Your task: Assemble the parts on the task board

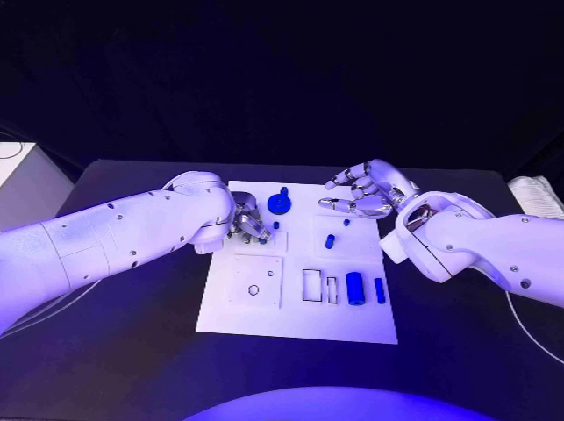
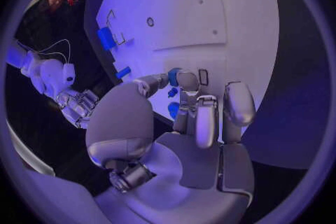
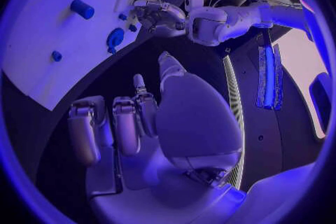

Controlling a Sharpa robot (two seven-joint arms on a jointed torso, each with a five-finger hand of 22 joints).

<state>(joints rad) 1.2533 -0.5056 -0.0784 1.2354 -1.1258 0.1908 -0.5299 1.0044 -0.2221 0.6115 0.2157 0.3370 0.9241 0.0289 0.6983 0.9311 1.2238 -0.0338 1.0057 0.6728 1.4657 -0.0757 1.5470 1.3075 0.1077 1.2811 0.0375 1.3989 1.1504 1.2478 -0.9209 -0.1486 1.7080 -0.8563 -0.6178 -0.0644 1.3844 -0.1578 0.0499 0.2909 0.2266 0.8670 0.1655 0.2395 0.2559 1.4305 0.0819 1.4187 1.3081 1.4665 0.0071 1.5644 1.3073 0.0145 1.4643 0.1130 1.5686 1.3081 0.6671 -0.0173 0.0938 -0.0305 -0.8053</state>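
A: Board point(image 1: 238, 309) lies mid-table; bare black table point(image 1: 130, 351) all round it. White box point(image 1: 10, 180) at the far left edge, pale pad point(image 1: 541, 195) at the far right.

B: On the board?

A: Disc point(image 1: 279, 203) far side, cylinder point(image 1: 355, 287) in the near row, small pegs between.

B: Hands?

A: Left hand point(image 1: 246, 224) over the board's left edge, fingertips point(image 2: 183, 79) pinching a small peg point(image 2: 173, 75). Right hand point(image 1: 367, 191) above the far right corner, fingers apart, holding nothing.
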